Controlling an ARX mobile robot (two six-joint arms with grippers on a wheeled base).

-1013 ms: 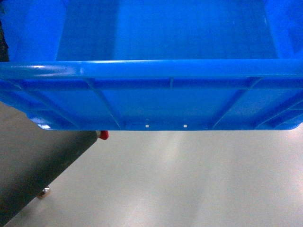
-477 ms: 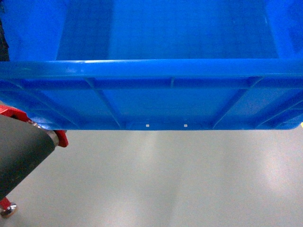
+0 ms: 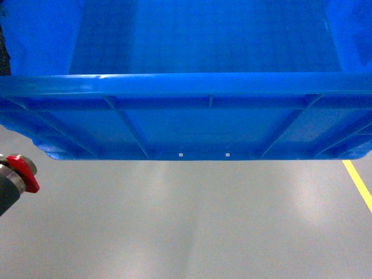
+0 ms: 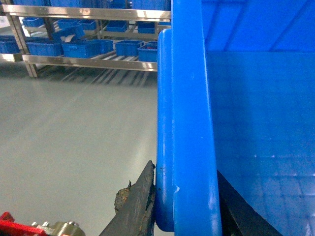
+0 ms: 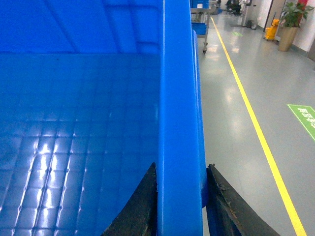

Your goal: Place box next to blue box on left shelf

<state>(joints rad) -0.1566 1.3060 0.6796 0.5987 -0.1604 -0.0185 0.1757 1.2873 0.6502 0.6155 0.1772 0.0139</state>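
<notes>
Clamping each side rim, left gripper [image 4: 184,206] and right gripper [image 5: 179,196] carry the box [image 3: 186,116]: stiff, slick, empty, probably light.

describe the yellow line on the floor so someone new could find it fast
Start from the big blue box that the right tool clamps by its rim. Right of that rim lies grey floor. The yellow line runs along it into the distance, the only long thin stripe there, unlike the green floor marking.
</notes>
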